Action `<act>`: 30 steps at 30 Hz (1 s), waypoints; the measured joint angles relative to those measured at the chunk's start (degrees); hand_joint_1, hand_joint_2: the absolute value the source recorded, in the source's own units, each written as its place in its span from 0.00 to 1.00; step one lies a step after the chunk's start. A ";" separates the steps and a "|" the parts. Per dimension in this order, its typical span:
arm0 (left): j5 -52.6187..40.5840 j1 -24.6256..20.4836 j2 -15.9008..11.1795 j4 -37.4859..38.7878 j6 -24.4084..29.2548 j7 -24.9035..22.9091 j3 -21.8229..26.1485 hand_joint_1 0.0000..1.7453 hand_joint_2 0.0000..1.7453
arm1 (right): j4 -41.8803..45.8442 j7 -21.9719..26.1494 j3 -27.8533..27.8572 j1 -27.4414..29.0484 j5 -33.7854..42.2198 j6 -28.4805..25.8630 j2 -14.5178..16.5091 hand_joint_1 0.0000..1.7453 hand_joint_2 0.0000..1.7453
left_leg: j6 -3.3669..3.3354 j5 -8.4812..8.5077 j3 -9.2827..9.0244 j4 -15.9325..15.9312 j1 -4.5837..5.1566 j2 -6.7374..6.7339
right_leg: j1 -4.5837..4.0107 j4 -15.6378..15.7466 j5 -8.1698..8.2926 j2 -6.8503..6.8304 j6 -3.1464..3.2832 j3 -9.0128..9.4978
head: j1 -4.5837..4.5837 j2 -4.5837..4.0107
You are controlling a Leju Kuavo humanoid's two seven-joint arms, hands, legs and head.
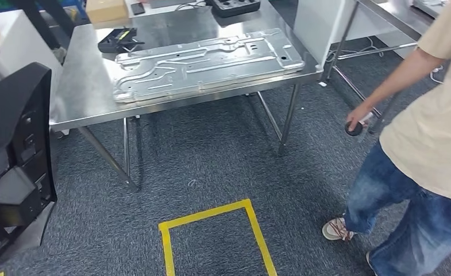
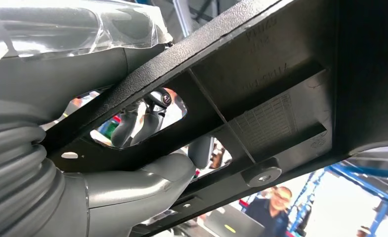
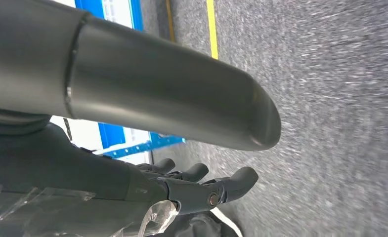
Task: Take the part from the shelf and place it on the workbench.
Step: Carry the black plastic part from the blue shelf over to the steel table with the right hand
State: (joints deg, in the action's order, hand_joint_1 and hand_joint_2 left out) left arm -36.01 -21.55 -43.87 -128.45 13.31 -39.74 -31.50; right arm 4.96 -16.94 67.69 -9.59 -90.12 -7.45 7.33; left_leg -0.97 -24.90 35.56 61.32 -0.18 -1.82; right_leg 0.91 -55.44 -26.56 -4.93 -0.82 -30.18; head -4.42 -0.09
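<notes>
Head view: the steel workbench (image 1: 85, 98) fills the upper half of the frame, a long pressed metal plate (image 1: 205, 63) lying flat on it. A person (image 1: 424, 144) stands at the right edge. The black plastic part (image 1: 16, 155) sits upright at the left edge; the left hand (image 2: 147, 173) grips it through its openings. The right hand (image 3: 196, 190) holds nothing, fingers loosely apart, over grey carpet (image 3: 330, 98).

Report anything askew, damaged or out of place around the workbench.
Nothing looks damaged or spilled. The metal panel lies flat on the workbench. A person stands close on the right. The left hand holds the black part.
</notes>
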 joint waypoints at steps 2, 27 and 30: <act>-0.03 -0.14 0.02 0.00 -0.01 0.00 0.05 1.00 1.00 | 0.00 0.01 0.00 -0.04 0.00 0.04 0.14 0.00 0.00 | -0.92 1.94 -3.09 -6.15 0.74 -2.39 | -0.14 0.04 -0.49 -1.16 -0.48 0.63 | -0.06 0.00; 4.34 -0.38 0.46 -0.03 -0.48 0.07 -1.28 1.00 1.00 | 0.00 0.04 0.98 0.02 0.02 -1.27 0.21 0.00 0.00 | 0.70 -6.68 4.23 10.86 -0.57 2.64 | 0.24 -0.13 0.75 4.85 0.12 -1.18 | -0.10 0.00; 4.60 -0.45 0.45 -0.03 -0.47 0.15 -1.33 1.00 1.00 | 0.00 0.04 1.02 -0.01 0.00 -1.27 0.22 0.00 0.00 | 0.05 -2.13 2.38 5.38 -0.39 2.52 | 0.11 -0.12 0.28 4.70 0.13 -0.47 | -0.11 0.00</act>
State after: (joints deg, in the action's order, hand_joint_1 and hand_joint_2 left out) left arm -31.42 -22.00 -43.42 -128.49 12.84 -39.58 -32.83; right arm 4.96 -16.90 68.71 -9.60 -90.12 -8.72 7.55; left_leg -0.92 -27.03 37.94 66.70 -0.57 0.70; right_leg 1.03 -55.56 -26.28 -0.22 -0.68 -30.65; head -4.53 -0.09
